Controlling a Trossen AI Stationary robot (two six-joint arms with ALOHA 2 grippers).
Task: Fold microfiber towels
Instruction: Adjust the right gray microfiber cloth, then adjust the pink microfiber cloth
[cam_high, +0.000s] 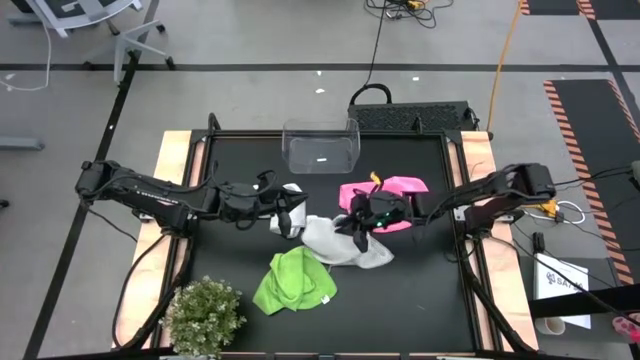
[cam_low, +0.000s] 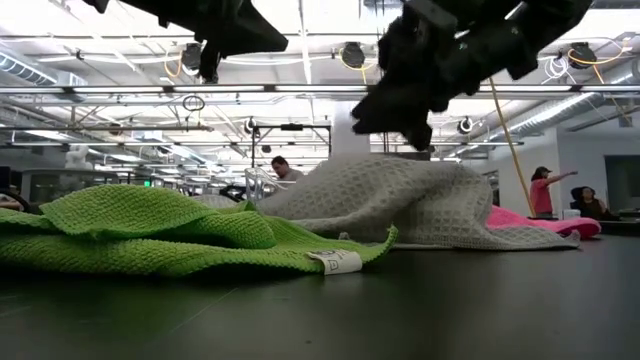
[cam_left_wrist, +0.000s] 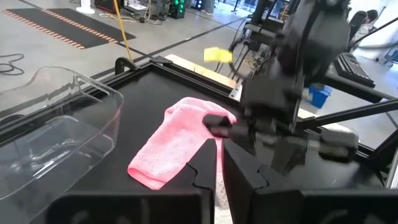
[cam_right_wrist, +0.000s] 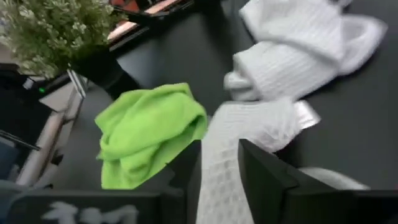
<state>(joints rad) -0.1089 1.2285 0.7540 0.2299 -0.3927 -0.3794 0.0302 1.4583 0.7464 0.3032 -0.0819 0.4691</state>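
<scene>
- Towels: white towel (cam_high: 345, 243) is soft, light, floppy; take it at a corner or hem.
- Right gripper (cam_high: 358, 224) jaws are open above it.
- Left gripper (cam_high: 287, 212) jaws: cannot tell.

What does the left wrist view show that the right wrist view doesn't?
Only the left wrist view shows the pink towel, the clear plastic bin and the right arm's pincer hanging over the pink towel's end. Only the right wrist view shows the lime green towel, the bushy plant and the white towels, with a strip of white cloth beneath the right pincer's fingers. Both show the black tabletop.
</scene>
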